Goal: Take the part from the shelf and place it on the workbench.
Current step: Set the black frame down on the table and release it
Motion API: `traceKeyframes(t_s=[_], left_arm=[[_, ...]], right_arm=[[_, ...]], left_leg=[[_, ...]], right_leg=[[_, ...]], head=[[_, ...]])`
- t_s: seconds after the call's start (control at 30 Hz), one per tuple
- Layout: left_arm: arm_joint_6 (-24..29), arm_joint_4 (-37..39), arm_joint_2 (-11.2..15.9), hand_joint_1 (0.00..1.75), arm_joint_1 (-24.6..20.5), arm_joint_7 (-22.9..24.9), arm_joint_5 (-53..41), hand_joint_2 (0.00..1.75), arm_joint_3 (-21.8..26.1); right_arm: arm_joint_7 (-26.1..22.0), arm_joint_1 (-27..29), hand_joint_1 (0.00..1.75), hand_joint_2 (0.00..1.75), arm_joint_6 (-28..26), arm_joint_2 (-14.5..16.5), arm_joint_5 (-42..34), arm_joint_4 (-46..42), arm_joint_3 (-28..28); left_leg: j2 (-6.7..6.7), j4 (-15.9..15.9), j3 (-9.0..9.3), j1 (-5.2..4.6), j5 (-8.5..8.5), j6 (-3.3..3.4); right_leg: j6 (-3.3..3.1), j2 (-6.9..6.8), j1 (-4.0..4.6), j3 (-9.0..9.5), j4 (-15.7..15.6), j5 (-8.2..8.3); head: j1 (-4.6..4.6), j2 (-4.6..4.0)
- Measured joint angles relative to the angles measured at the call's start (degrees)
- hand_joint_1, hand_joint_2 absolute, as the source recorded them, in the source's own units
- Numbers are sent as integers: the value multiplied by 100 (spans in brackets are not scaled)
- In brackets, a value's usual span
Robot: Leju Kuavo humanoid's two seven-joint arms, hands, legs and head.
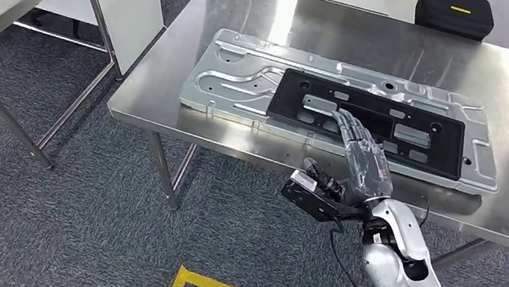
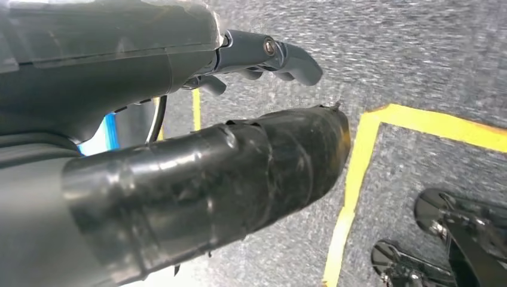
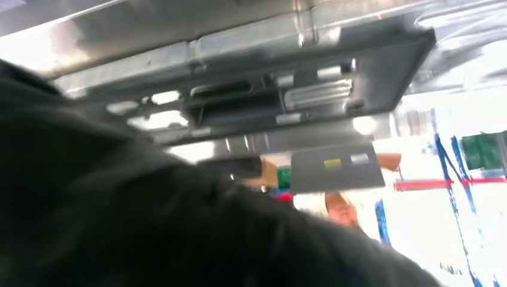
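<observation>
Risk: your right hand (image 1: 362, 160) reaches over the black part (image 1: 369, 121), fingertips at or on its near middle; whether it grips, you cannot tell. A sideways drag could slide the part off the silver panel (image 1: 246, 80) beneath it on the table (image 1: 172, 59). Your left hand (image 2: 263, 57) hangs over the floor, fingers extended, holding nothing.

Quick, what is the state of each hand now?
Left hand: holds nothing, fingers extended, hanging above the floor.
Right hand: open, fingers stretched flat over the black part on the workbench, gripping nothing.
</observation>
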Motion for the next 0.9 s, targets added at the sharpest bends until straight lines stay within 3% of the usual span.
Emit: traceKeyframes(t_s=[0.1, 0.13, 0.17, 0.23, 0.27, 0.3, 0.33, 0.4, 0.47, 0.5, 0.53, 0.6, 0.63, 0.67, 0.7, 0.77, 0.8, 0.83, 0.9], left_arm=[[-2, 3, 1, 0, 0, -21, -16, 0, -39], [-1, 4, 3, 0, 0, -30, -26, 0, -54], [5, 7, 4, 0, 2, -42, -35, 0, -72], [20, 8, 4, 0, -1, -67, -47, 0, -109], [27, 8, 3, 0, -3, -78, -51, 0, -125], [34, 7, 1, 0, -6, -85, -54, 0, -137], [42, 7, -2, 0, -9, -91, -57, 0, -148], [60, 7, -4, 0, -16, -93, -58, 0, -174], [76, 7, -5, 0, -28, -93, -58, 0, -211], [83, 7, -6, 0, -31, -98, -58, 0, -230], [88, 7, -7, 0, -33, -107, -57, 0, -250], [97, 8, -10, 0, -27, -133, -55, 0, -284], [99, 8, -13, 0, -27, -143, -54, 0, -299], [101, 9, -16, 0, -27, -149, -54, 0, -312], [102, 9, -18, 0, -28, -152, -54, 0, -324], [116, 9, -24, 0, -28, -160, -55, 0, -352], [130, 9, -28, 0, -28, -162, -55, 0, -368], [149, 9, -35, 0, -27, -167, -55, 0, -385], [202, 9, -51, 0, -16, -182, -48, 0, -413]], right_arm=[[25, 40, 0, 0, 16, 4, 172, -157, 1], [38, 58, 0, 0, 35, 4, 179, -195, 2], [52, 80, 0, 0, 64, 4, 165, -231, 2], [88, 134, 0, 0, 118, 2, 101, -279, 2], [106, 181, 0, 0, 132, -4, 70, -287, 2], [125, 238, 0, 0, 135, -14, 41, -290, 2], [144, 303, 0, 0, 131, -26, 9, -289, 1], [180, 445, 0, 0, 115, -44, -73, -285, -21], [214, 624, 0, 0, 89, -49, -175, -269, -90], [226, 734, 0, 0, 68, -49, -218, -251, -138], [234, 857, 0, 0, 40, -47, -253, -221, -195], [255, 1113, 0, 0, -21, -43, -294, -143, -309], [266, 1227, 0, 0, -45, -40, -305, -104, -361], [276, 1323, 0, 0, -61, -39, -313, -72, -402], [290, 1398, 0, 0, -69, -38, -317, -40, -436], [367, 1550, 0, 0, -93, -31, -355, 22, -507], [414, 1653, 0, 0, -128, -19, -397, 60, -557], [452, 1786, 0, 0, -190, 5, -459, 107, -628], [461, 2099, 0, 0, -419, 93, -637, 239, -822]], left_leg=[[-9, -25, -25, 10, 84, -109], [-14, 45, -64, 17, -32, -140], [-19, 216, -128, 25, -257, -171], [-19, 828, -286, 57, -870, -224], [-18, 1172, -340, 71, -1073, -251], [-17, 1420, -337, 84, -1129, -272], [-16, 1535, -266, 98, -1061, -289], [-15, 1150, 181, 127, -753, -303], [-31, 348, 776, 125, -750, -271], [-40, 56, 957, 110, -818, -238], [-50, -97, 1027, 86, -873, -194], [-42, -157, 972, 73, -784, -84], [-29, -168, 923, 76, -715, -28], [-10, -185, 861, 83, -641, 30], [12, -191, 787, 84, -570, 71], [42, -184, 600, 61, -425, 123], [50, -177, 497, 48, -349, 129], [51, -164, 394, 36, -273, 130], [37, -125, 204, 17, -151, 116]], right_leg=[[-86, -8, -1, -73, -80, 128], [-128, -16, -16, -119, -107, 201], [-166, -26, -34, -182, -132, 282], [-204, -33, -37, -349, -135, 424], [-200, -35, -36, -437, -126, 494], [-189, -40, -36, -531, -111, 561], [-174, -46, -38, -630, -89, 625], [-132, -54, -45, -820, -32, 739], [-67, -57, -41, -945, 19, 833], [-29, -63, -38, -964, 27, 878], [14, -70, -36, -963, 15, 928], [99, -71, -47, -962, -20, 999], [134, -60, -57, -994, 19, 915], [161, -46, -67, -1046, 138, 727], [178, -31, -77, -1120, 375, 427], [208, -20, -80, -1271, 1101, -162], [216, -16, -79, -1295, 1433, -293], [213, -12, -78, -1239, 1621, -265], [170, -6, -64, -832, 1387, 52]], head=[[12, 0], [11, 0], [9, 0], [7, 0], [8, 0], [9, 0], [9, 0], [8, 0], [10, 0], [11, 0], [14, 0], [18, 0], [19, 0], [20, 0], [20, 0], [19, 0], [18, 0], [17, 0], [18, 0]])
